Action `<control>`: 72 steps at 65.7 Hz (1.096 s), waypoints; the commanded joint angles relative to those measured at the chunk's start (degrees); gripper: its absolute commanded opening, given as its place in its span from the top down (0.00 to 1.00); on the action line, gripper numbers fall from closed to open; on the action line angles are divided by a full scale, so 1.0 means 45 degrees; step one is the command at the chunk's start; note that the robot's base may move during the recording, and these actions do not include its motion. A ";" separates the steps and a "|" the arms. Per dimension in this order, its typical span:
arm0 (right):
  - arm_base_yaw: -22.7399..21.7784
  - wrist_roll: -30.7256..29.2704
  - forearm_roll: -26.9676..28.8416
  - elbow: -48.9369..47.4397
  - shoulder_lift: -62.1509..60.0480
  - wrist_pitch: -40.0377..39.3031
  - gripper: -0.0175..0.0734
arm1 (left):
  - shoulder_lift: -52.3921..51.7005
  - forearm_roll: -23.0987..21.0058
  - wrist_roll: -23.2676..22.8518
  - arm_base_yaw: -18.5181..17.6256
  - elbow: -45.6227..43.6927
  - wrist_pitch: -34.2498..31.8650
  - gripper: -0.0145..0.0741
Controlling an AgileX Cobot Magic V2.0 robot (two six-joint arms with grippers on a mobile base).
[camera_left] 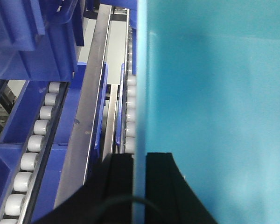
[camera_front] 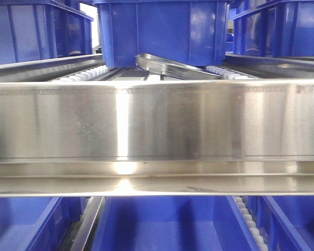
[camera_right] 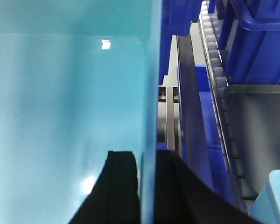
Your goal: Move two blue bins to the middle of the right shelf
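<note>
Background: steel shelf [camera_front: 36, 67] with white roller tracks [camera_front: 83, 76]. Its wide shiny front bar [camera_front: 157, 125] fills the middle of the front view.
Bin: big light blue plastic bin [camera_front: 162, 31] is between the pincers, over the tracks. I cannot tell if its bottom touches the rollers.
Left side: left pincer [camera_left: 140, 161] is closed on one side wall of the bin, with one finger inside and one outside.
Right side: right pincer [camera_right: 147, 161] squeezes the other side wall the same way.
Could go wrong: I think the bin could tip or slip if one arm moves faster than the other, because only the thin walls are pinched. Its bottom could also catch on the slanted steel strip [camera_front: 172, 67] right under it.
Neighbours: blue bin on the left [camera_front: 36, 31] and blue bin on the right [camera_front: 288, 26] stand close by. A sideways swing could bump them.
Below: lower blue bins [camera_front: 162, 225] sit on the shelf level underneath.
In the way: the front bar stands like a low wall, so I guess the bin must clear it to come out.
</note>
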 commanded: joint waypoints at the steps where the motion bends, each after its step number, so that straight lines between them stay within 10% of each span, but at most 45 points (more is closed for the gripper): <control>1: -0.0015 -0.0168 -0.0511 -0.0181 -0.0172 -0.0336 0.99 | -0.0219 0.0686 -0.0023 0.0001 -0.0107 -0.0408 0.96; 72: -0.0015 -0.0168 -0.0511 -0.0181 -0.0172 -0.0336 0.99 | -0.0219 0.0686 -0.0023 0.0001 -0.0107 -0.0408 0.96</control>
